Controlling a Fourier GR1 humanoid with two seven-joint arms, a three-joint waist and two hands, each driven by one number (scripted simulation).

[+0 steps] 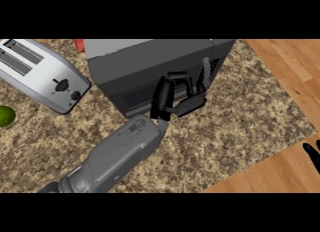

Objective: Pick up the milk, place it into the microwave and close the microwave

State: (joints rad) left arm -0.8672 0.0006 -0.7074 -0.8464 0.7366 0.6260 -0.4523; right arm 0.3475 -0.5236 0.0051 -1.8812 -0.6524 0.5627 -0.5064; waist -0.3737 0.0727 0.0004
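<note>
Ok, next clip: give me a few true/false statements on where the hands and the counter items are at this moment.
1. The left hand is up against the front of the microwave. True.
2. A carton of milk stands on the counter beside the toaster. False: no milk shows anywhere in the head view.
3. A green round fruit lies at the view's left edge, below the toaster. True.
4. The right hand is pressing on the microwave. False: it rests at the right edge, fingers up, far from the microwave.
5. The toaster sits to the right of the microwave. False: it sits to its left.
</note>
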